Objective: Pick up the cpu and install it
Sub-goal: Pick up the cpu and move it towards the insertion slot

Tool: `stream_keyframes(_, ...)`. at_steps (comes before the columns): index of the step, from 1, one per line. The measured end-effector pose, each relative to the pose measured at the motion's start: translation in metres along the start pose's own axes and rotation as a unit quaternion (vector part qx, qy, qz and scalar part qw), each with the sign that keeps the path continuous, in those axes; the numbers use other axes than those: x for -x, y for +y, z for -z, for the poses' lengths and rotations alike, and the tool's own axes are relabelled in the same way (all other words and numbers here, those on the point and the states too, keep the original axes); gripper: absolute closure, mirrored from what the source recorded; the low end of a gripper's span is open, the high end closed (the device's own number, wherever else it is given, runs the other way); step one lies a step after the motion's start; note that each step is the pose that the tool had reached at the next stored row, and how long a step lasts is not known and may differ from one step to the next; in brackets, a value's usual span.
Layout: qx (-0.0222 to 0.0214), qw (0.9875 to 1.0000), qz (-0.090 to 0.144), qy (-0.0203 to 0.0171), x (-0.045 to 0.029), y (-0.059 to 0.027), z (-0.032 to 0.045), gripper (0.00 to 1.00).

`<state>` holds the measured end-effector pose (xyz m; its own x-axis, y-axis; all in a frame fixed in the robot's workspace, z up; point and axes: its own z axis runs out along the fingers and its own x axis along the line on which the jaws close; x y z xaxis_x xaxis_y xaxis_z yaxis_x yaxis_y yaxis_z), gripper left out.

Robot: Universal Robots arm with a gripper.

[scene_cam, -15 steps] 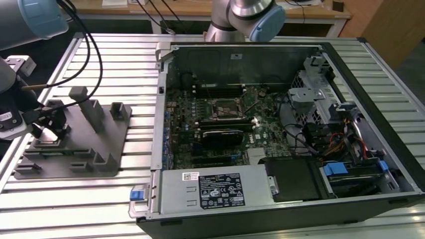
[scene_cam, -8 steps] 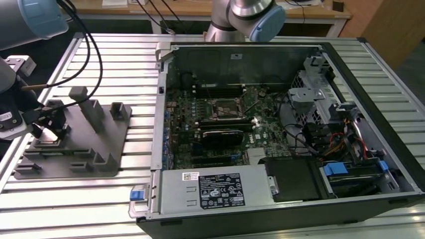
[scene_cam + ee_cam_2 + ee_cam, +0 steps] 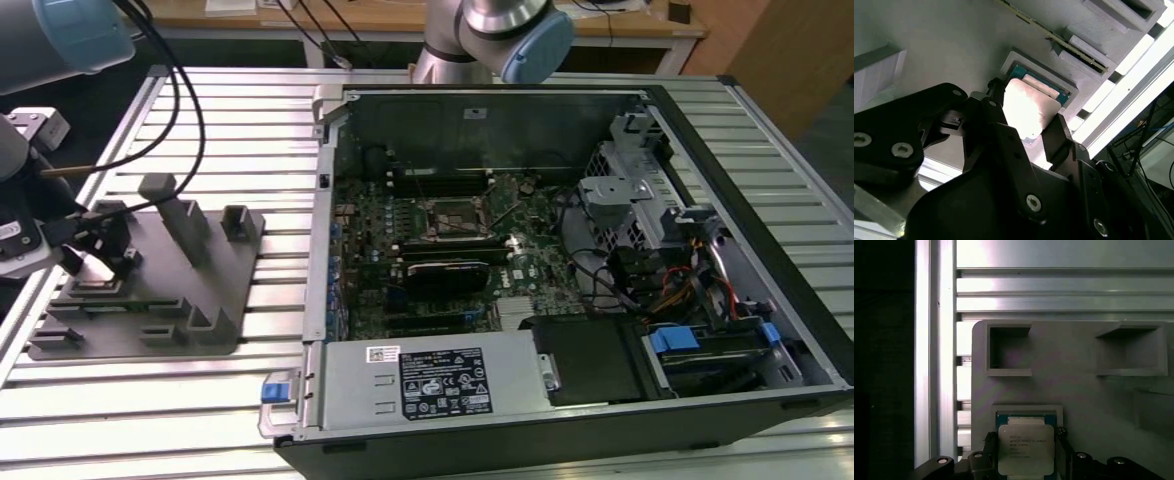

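Pincer (image 3: 1026,117) is down on the cpu (image 3: 1026,450), jaws drawn in narrow, and I read it as holding the chip by two opposite edges. The cpu sits in its pocket on the grey holder tray (image 3: 220,275), at the exterior view's left, on the slatted aluminium table (image 3: 227,130).

Here's the worry: that hold is on thin edges alone. If one side bites higher than the other, the chip could tip, catch the pocket wall or slip free. A skewed grip carried across could also meet the socket crooked and bend its contacts.

The first wrist view looks straight down on the silver top, square between the jaws, with two square pockets (image 3: 1009,354) farther along the tray. The second wrist view adds the slanted look, with the black fingers (image 3: 1058,137) hard up against the chip's sides. The exterior view adds the gap to cover: the open computer case (image 3: 747,200) lies well apart to the right, its cpu socket (image 3: 454,222) mid-motherboard.
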<state>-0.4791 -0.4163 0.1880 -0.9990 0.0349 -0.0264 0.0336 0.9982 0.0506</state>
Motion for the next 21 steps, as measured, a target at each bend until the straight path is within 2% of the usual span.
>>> stream_keyframes(14,0.0,1.0,0.0,0.0,0.0006,0.0011,0.0222,0.46)
stream_keyframes(21,0.0,1.0,0.0,0.0,0.001,0.0019,0.0382,0.46)
